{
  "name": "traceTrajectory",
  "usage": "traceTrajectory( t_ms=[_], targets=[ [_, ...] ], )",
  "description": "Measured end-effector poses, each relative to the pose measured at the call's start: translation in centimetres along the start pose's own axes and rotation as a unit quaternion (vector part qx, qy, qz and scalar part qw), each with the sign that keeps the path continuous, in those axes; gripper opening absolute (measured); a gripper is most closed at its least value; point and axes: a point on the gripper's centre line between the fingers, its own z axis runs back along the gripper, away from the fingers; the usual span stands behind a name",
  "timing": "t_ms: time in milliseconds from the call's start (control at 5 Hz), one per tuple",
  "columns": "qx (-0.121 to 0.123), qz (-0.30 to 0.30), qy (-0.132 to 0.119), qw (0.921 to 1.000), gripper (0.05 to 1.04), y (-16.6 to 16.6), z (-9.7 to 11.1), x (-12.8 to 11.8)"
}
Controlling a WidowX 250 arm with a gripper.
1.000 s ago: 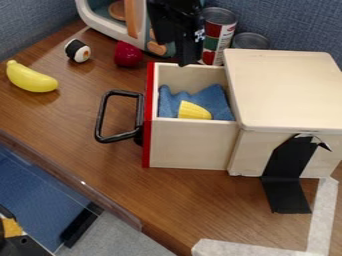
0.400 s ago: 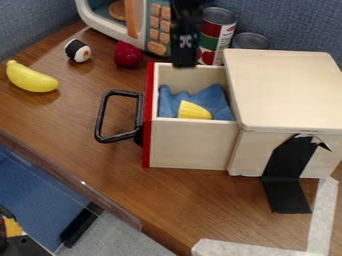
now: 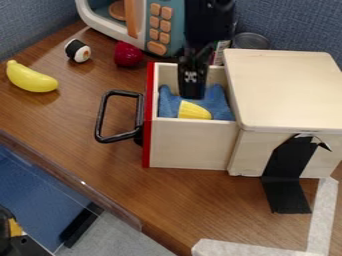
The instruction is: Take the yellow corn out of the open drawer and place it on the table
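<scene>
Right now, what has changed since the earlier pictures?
The gripper has moved from the drawer's back edge toward the camera, to over the blue cloth inside; whether it touches is unclear. The cloth, yellow piece, drawer and banana stayed as they were.

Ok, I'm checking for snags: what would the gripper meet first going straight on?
Likely the blue cloth in the open drawer, close to the yellow piece; whether the gripper touches it now is unclear.
</scene>
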Motion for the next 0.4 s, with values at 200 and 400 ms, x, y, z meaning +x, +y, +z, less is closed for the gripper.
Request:
traceTrajectory(
  t_ms=[200, 400],
  targets=[
    [0.010, -0.009, -0.003, 0.9999, 0.999, -0.05, -0.74, 0.20],
    [0.031, -0.016, -0.018, 0.9993, 0.999, 0.45, -1.00, 0.56]
  ],
)
